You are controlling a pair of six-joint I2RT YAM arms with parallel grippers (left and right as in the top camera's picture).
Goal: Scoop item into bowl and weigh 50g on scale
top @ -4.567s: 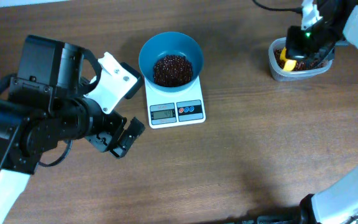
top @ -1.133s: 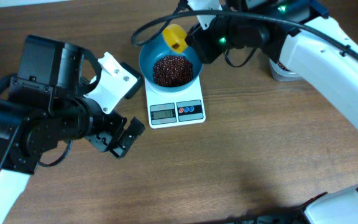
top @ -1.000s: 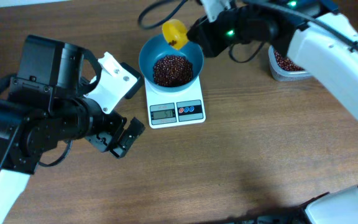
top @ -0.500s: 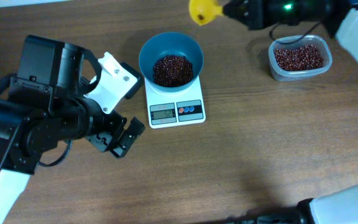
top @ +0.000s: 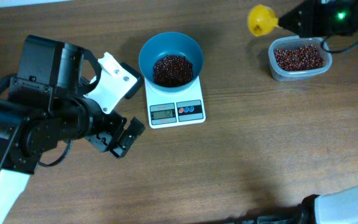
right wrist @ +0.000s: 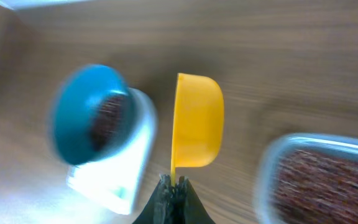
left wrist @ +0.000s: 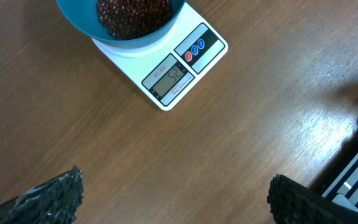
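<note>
The right hand (right wrist: 174, 190), clenched on a yellow scoop (top: 261, 20), holds it beside the clear tub (top: 272, 62), seemingly to keep off the weighing, while the beans (top: 171, 68) sit heaped in the teal bowl (top: 148, 53) on the scale (top: 176, 112), the left hand (left wrist: 176, 202) nearby, released.

Only legible txt: the scale's (left wrist: 131, 60) LCD display (left wrist: 169, 78), at approx. 4 o'clock from the bowl (left wrist: 73, 14) in left wrist view, shows digits looking like "52". Overhead view: digits too small to confirm. Red/blue btns (left wrist: 193, 51): markings illegible.
</note>
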